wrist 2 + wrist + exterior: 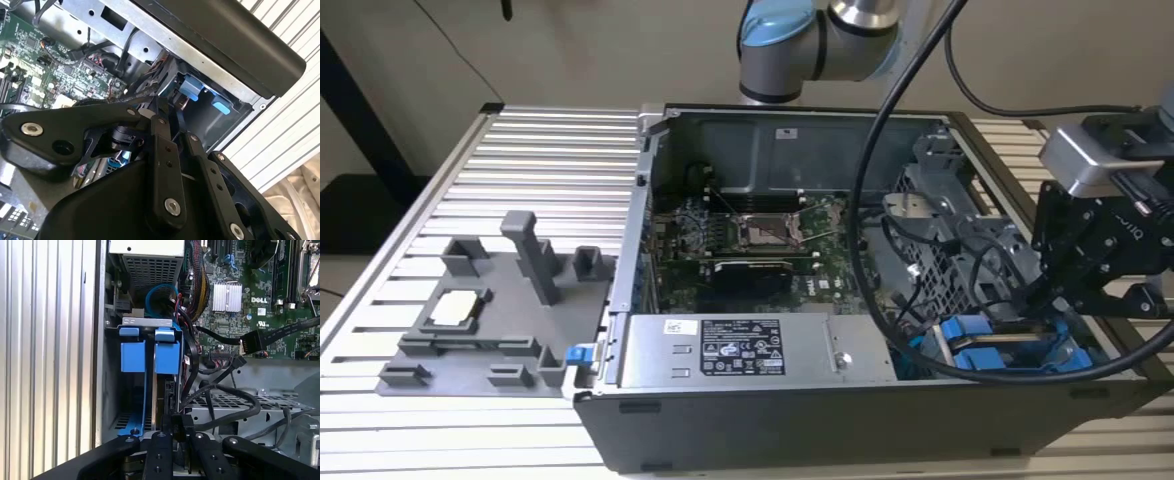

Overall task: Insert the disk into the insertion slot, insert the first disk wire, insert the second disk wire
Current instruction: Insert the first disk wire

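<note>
Already: disk [166, 359] seated in insertion slot [111, 390]. Gripper [178, 432] narrow, apparently pinching a black wire plug [177, 421]; wires not yet in.

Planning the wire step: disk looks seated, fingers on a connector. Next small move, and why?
Likely a slight push of the gripper straight toward the disk. The fingers pinch a black connector that looks lined up with the disk's edge, and the blue carrier is already in the insertion slot.

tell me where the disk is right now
In the exterior view the disk, in its blue carrier, sits inside the computer case at its near corner on the exterior view's right, beside the silver power-supply box.
</note>
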Controlling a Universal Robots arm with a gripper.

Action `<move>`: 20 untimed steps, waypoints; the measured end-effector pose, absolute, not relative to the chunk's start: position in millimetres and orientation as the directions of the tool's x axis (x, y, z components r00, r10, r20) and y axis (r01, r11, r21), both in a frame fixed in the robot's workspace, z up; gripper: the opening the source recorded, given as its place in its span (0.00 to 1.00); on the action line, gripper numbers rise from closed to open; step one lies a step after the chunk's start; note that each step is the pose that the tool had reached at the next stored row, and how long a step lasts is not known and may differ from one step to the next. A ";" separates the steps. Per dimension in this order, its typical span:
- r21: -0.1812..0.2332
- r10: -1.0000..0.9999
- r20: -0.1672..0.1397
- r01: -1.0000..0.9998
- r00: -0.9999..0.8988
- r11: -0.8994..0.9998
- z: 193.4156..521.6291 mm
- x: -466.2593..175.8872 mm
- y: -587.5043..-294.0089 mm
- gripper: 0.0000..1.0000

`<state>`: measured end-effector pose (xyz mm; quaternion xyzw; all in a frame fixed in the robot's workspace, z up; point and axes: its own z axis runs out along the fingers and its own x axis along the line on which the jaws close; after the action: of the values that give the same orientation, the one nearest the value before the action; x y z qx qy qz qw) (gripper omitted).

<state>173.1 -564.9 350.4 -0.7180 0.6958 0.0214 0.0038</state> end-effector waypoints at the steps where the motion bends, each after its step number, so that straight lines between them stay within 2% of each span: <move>1: 0.024 -0.999 -0.037 -0.999 0.031 -0.032 350.4 173.1 -564.9 0.19; 20: 0.022 -0.999 -0.038 -0.999 0.025 -0.026 344.4 174.9 -566.2 0.19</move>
<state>174.9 -566.2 344.4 -0.7159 0.6978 0.0211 0.0055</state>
